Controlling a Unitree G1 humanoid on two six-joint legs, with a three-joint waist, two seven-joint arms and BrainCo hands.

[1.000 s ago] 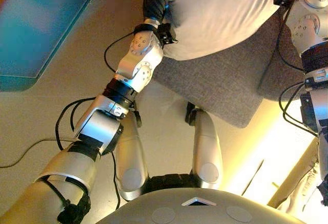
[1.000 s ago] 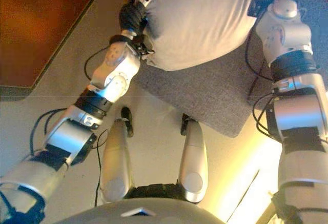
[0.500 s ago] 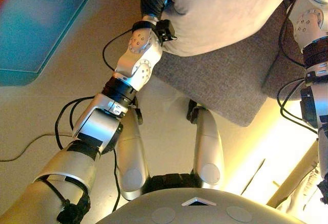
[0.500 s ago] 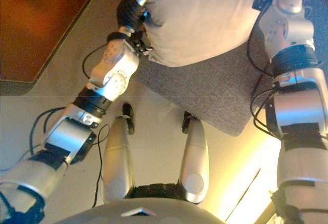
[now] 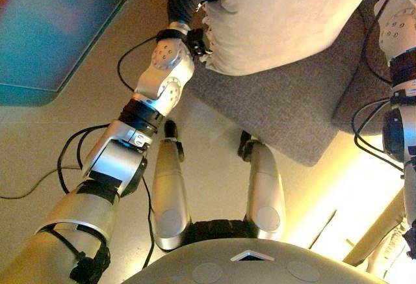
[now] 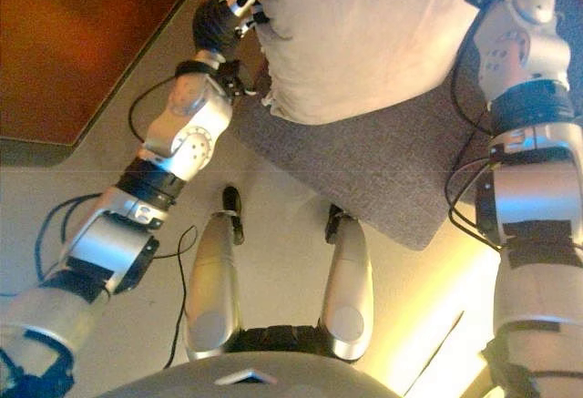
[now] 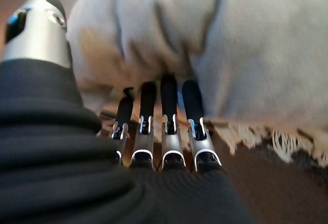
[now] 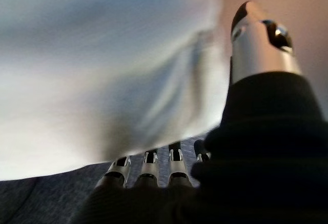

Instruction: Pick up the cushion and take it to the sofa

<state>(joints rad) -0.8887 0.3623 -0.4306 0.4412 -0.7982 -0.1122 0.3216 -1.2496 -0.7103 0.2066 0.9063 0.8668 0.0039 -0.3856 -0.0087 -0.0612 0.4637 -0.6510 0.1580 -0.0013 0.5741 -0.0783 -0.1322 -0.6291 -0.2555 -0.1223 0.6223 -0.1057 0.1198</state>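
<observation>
The cushion (image 5: pixel 279 17) was big, soft and pale grey, with a fringe (image 7: pixel 256 137) along its edge. It sat between my two hands, above a grey sofa seat (image 5: pixel 286 112).

My left hand (image 6: pixel 223 2) was at the cushion's left side. In my left wrist view my fingers (image 7: pixel 169 101) were straight, and their dark tips showed against the soft cloth just above the fringe. My thumb (image 7: pixel 38 29) stood up apart from them and did not touch the cushion. So that hand was flat and wide, letting go of the cushion and drawing away.

My right hand (image 8: pixel 266 39) was at the cushion's right side. In its wrist view the cushion filled most of the space just past my fingers (image 8: pixel 148 167). Only the bottom parts of those fingers showed, and the tips were hidden behind the cushion, so I could not tell how that hand was set. My thumb stuck up beside the cushion.

The grey seat lay under the cushion and reached out toward me. Next to it was a tan floor (image 5: pixel 71 128). Off to my left lay a big flat blue panel (image 5: pixel 52 30).
</observation>
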